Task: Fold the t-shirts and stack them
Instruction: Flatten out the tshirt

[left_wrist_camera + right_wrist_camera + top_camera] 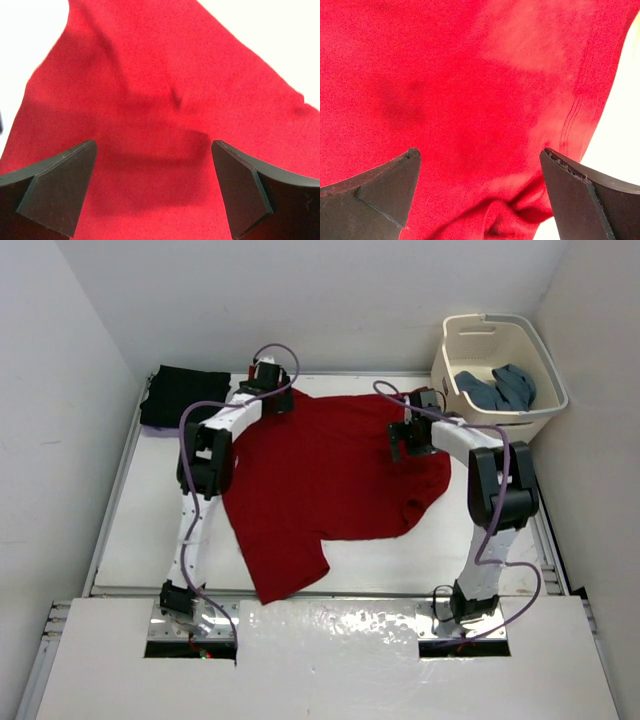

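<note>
A red t-shirt [325, 475] lies spread over the middle of the white table, one corner reaching the near edge. A folded black t-shirt [183, 397] sits at the far left corner. A teal blue t-shirt [500, 387] lies in the cream basket [546, 368]. A lavender t-shirt shows beneath the black one. My left gripper [272, 390] is open and empty over the red shirt's far left edge; the cloth [160, 115] fills its wrist view. My right gripper [408, 435] is open and empty over the shirt's right side, near a hem and a bunched fold [515, 210].
The cream laundry basket stands at the far right corner beside the table. White walls close in the left, back and right. A raised rim [110, 500] runs along the table's left side. Bare table shows left of the red shirt.
</note>
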Robot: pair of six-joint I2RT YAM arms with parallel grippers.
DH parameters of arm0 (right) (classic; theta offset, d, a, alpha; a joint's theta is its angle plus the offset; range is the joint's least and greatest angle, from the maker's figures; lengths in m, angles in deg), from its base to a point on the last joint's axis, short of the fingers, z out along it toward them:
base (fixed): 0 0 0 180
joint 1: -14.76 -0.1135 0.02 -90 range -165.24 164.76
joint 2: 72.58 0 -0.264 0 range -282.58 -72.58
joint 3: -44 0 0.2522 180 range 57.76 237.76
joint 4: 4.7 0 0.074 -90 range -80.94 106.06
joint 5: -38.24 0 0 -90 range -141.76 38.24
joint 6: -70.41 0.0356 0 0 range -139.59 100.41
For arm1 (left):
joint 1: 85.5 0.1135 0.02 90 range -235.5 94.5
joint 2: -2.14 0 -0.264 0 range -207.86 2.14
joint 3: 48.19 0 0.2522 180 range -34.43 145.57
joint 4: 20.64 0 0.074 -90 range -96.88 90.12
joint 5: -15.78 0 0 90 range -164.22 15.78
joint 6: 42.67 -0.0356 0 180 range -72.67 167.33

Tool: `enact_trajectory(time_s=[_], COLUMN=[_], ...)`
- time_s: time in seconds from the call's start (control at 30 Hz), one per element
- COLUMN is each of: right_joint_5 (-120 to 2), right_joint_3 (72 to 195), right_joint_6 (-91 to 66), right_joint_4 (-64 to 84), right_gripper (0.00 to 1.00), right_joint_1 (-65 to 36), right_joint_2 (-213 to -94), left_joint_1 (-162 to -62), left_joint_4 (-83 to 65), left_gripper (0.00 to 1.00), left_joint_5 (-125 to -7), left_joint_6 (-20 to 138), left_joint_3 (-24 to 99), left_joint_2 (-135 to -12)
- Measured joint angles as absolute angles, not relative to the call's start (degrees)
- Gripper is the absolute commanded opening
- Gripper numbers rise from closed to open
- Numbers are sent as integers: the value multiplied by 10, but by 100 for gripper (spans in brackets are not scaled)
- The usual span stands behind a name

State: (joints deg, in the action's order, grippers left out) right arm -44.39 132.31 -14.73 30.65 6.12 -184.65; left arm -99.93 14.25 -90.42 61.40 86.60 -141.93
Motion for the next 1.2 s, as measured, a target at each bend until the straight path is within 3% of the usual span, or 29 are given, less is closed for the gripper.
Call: enact_trajectory(time_s=[0.3, 0.47, 0.63, 0.83, 1.2], right_joint_5=[-347, -314, -295, -269, -227], right_joint_3=[1188, 1114, 1096, 1049, 913], right_joint_6=[-101, -68, -55, -32, 35], right_joint_4=[326, 334, 339, 341, 440], right_gripper=[99, 99, 99, 99, 99], right_joint_1=[-15, -8, -7, 11, 86], right_joint_2=[-1681, -1664, -1665, -1648, -1443], left_joint_1=[-1050, -1103, -1101, -1091, -1085], left_joint_4=[149, 87, 64, 62, 26], left_gripper=[100, 100, 100, 100, 100], left_joint_5=[-948, -939, -934, -949, -965], left_joint_6=[626, 661, 689, 704, 712], left_joint_3=[634, 451, 350, 321, 302], left_joint_2=[-1187, -1047, -1054, -1082, -1080])
